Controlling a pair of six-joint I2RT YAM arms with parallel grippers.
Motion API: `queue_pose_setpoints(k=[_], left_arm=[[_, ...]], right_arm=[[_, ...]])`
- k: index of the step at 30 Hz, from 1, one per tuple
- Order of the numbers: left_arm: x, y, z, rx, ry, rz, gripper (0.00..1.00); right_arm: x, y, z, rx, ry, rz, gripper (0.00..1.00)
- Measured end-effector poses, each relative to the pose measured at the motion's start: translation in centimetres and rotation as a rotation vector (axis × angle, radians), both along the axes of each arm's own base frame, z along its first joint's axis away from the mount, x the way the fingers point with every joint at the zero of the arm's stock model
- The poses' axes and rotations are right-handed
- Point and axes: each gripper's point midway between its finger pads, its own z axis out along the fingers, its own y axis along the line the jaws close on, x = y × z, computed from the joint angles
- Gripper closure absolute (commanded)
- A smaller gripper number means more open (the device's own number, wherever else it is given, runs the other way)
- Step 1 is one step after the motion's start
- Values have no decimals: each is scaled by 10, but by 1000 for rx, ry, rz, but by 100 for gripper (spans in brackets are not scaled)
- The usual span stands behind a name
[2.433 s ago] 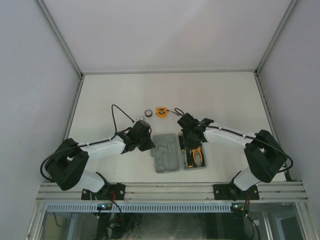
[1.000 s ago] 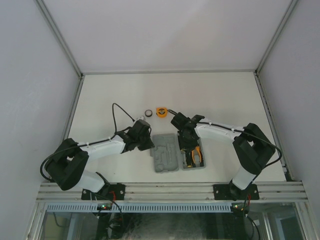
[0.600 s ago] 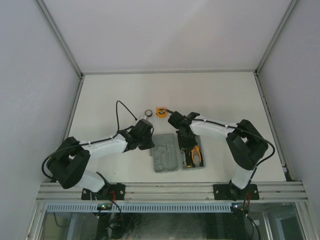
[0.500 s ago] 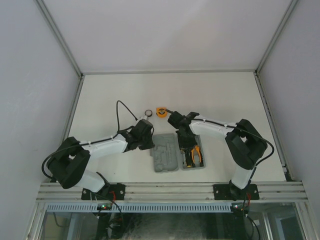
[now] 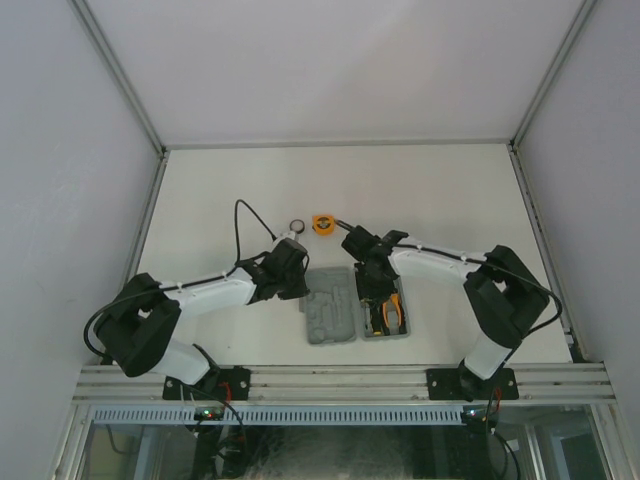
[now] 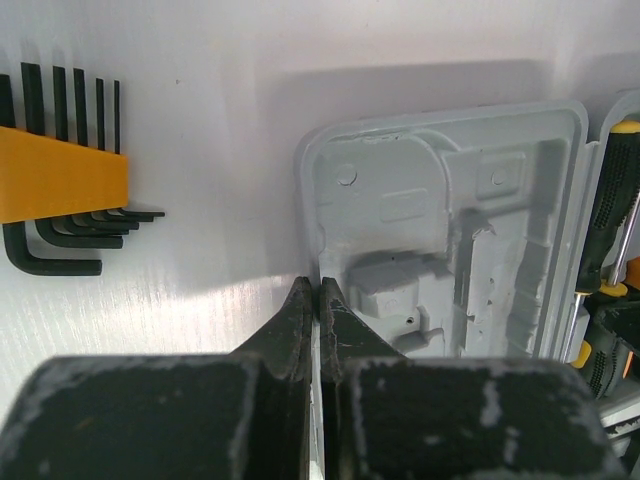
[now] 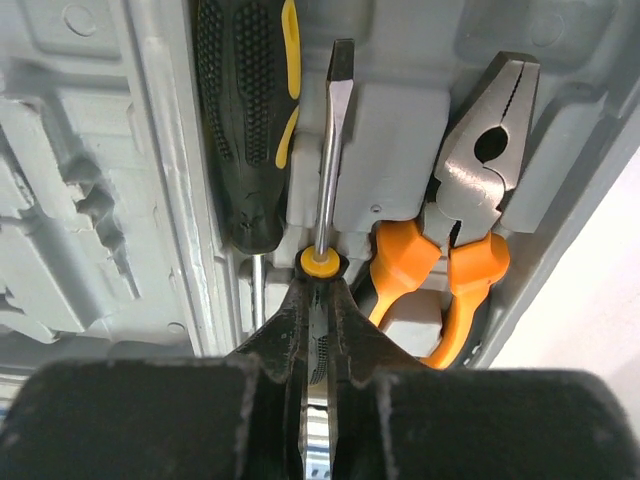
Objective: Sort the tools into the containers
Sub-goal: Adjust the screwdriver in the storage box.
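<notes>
The grey case (image 5: 330, 318) lies open between my arms. Its left half (image 6: 440, 200) holds nothing. In the right half (image 7: 400, 110) sit the orange-handled pliers (image 7: 470, 200) and a black-and-yellow screwdriver (image 7: 245, 120). A second screwdriver (image 7: 330, 150) lies beside it. My right gripper (image 7: 318, 285) is shut, its tips over the handle of that second screwdriver, just behind the yellow collar. My left gripper (image 6: 318, 290) is shut, its tips against the case's left rim. The orange hex-key set (image 6: 60, 190) lies on the table left of the case. The tape measure (image 5: 322, 223) and the black ring (image 5: 297, 225) lie beyond the case.
My left gripper (image 5: 304, 290) and right gripper (image 5: 375, 290) flank the case from either side. Grey walls with metal posts enclose the white table (image 5: 450, 190). A black cable (image 5: 240, 225) loops up from the left arm.
The right arm's elbow swung left and back right while its gripper stayed over the case's right half. The left arm barely moved. The left gripper stayed shut; the right one closed from slightly open.
</notes>
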Motion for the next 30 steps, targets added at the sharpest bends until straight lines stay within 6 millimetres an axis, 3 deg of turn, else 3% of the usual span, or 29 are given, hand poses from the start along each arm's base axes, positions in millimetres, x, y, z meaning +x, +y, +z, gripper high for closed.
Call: queue_pose_setpoints(k=[6, 15, 19, 25, 30], left_arm=[[0, 0, 0, 5, -2, 2, 100], [1, -2, 0, -5, -3, -1, 100], [1, -5, 0, -16, -2, -8, 100], [1, -6, 0, -20, -2, -11, 100], [1, -7, 0, -23, -3, -12, 100]], right_arm=[[2, 0, 5, 126, -84, -23, 99], [8, -1, 22, 282, -157, -74, 82], [17, -3, 39, 339, -203, -99, 80], [30, -11, 60, 387, -269, -142, 87], [37, -17, 57, 377, -269, -163, 95]])
